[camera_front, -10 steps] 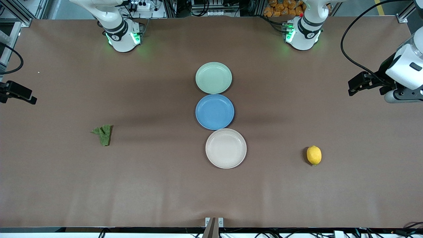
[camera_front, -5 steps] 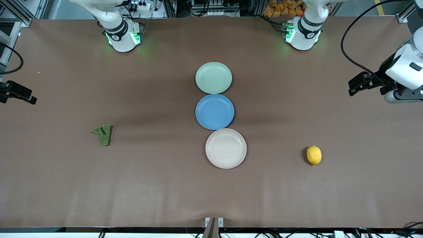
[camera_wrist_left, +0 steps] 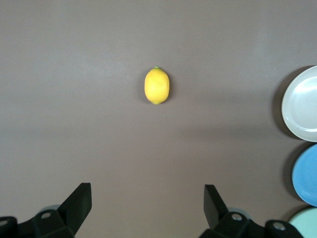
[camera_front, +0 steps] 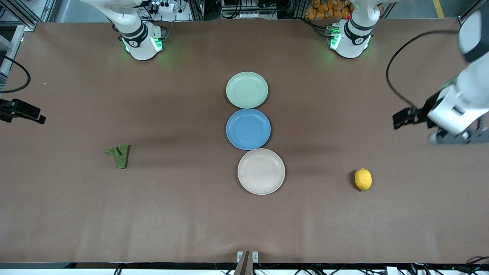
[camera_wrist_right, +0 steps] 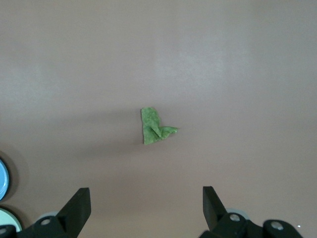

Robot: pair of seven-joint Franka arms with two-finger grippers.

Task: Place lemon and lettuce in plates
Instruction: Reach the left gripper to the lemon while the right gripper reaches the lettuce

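Observation:
The yellow lemon [camera_front: 363, 179] lies on the brown table toward the left arm's end; it also shows in the left wrist view [camera_wrist_left: 157, 86]. The dark green lettuce [camera_front: 120, 154] lies toward the right arm's end, and shows in the right wrist view [camera_wrist_right: 153, 126]. The mint green plate [camera_front: 246, 90] and the beige-pink plate [camera_front: 261, 171] lie mid-table, both empty. My left gripper [camera_wrist_left: 147, 196] is open and empty, up in the air over bare table short of the lemon. My right gripper [camera_wrist_right: 147, 198] is open and empty, high over bare table short of the lettuce.
A blue plate [camera_front: 248, 129] lies between the two other plates, touching both, and is empty. The three plates form a row across the table's middle. The left arm's hand [camera_front: 452, 114] hangs at the table's end; the right arm's wrist [camera_front: 23, 112] shows at the other end.
The left arm's hand has swung over the table toward the lemon, lower in the front view. The right arm's wrist has shifted slightly. The lemon, lettuce and plates have not moved.

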